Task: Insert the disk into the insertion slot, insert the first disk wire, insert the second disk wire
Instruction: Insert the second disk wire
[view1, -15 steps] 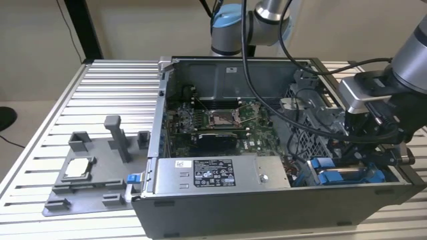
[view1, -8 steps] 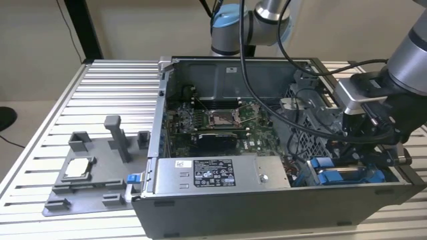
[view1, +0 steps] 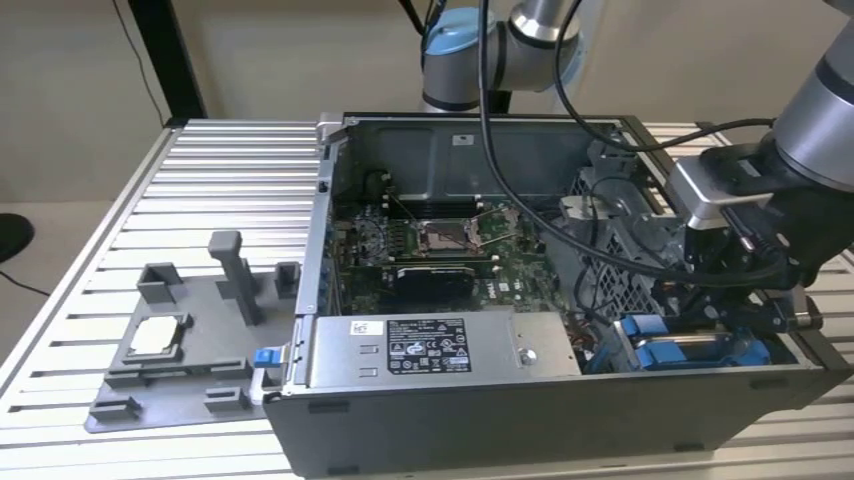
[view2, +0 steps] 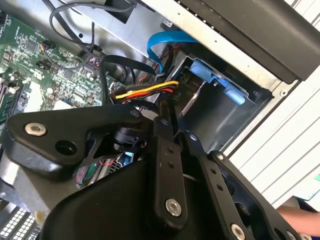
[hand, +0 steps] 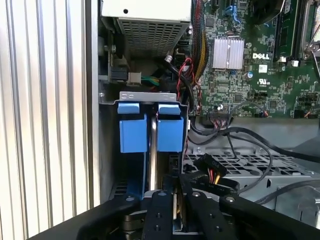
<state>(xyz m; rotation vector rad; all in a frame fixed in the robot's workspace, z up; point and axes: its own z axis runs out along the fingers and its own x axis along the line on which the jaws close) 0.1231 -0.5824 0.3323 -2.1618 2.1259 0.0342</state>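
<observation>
The disk (hand: 153, 150) stands on edge in the insertion slot (hand: 148, 96) at the case's front corner, its silver edge showing between two blue carrier tabs (hand: 132, 126). In the exterior view the slot (view1: 694, 350) lies at the right front of the case. My gripper (hand: 175, 199) hangs right over the disk's end, its black fingers close together on a black connector of the yellow, red and black disk wire (view2: 146, 90). The fingertips (view2: 164, 111) meet where that wire ends. A blue disk wire (view2: 167, 39) loops loose behind the slot. In the exterior view the gripper (view1: 743, 315) reaches down into the slot.
The open computer case (view1: 534, 420) sits on a ribbed metal table (view1: 214, 180). A grey power-supply box (view1: 441, 345) lies beside the slot. The motherboard (view1: 427, 240) and a perforated metal cage (hand: 235, 167) crowd the gripper, along with black cables. A grey fixture tray (view1: 174, 350) stands at the exterior view's left.
</observation>
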